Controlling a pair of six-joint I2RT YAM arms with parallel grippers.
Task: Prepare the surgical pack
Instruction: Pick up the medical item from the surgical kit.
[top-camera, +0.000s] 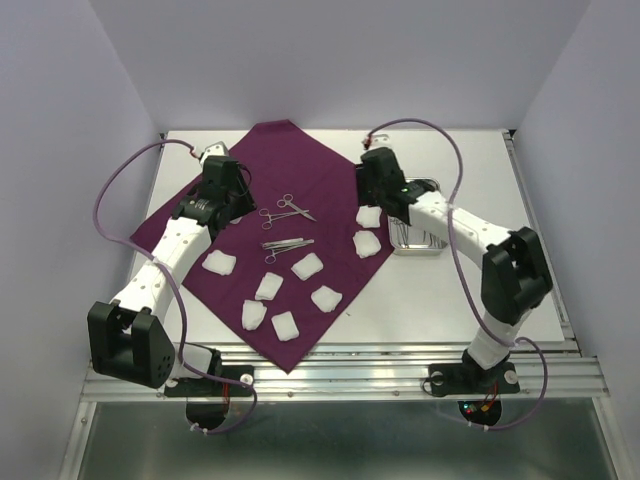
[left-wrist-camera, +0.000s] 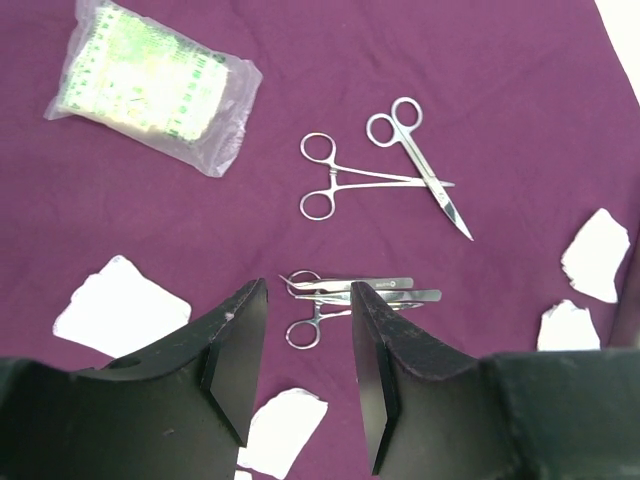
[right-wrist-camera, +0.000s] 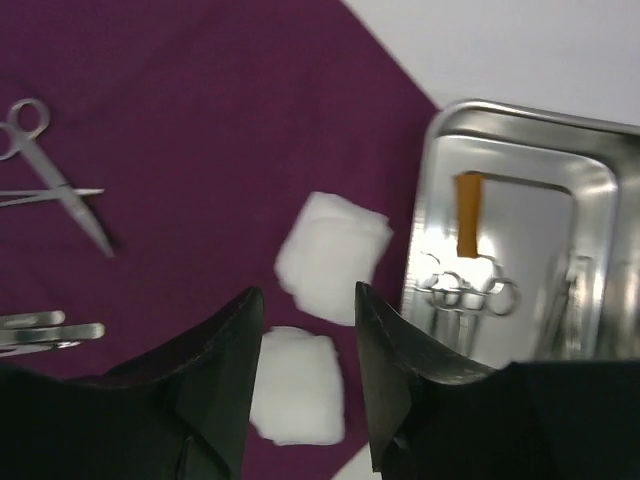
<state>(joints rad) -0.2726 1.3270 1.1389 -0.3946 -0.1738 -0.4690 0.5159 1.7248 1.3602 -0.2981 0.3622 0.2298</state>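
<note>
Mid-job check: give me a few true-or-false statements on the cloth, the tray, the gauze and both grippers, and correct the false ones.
1. The left gripper is open and holds nothing. True.
2. The steel tray is empty. False: instruments and an orange strip lie in it.
3. The scissors lie on the surgical pack, crossing the tip of the forceps. True.
4. The right gripper is shut on a gauze pad. False: its jaws stand apart, and the gauze pads lie loose on the surgical pack below it.
5. A plastic packet lies on the surgical pack. True.
</note>
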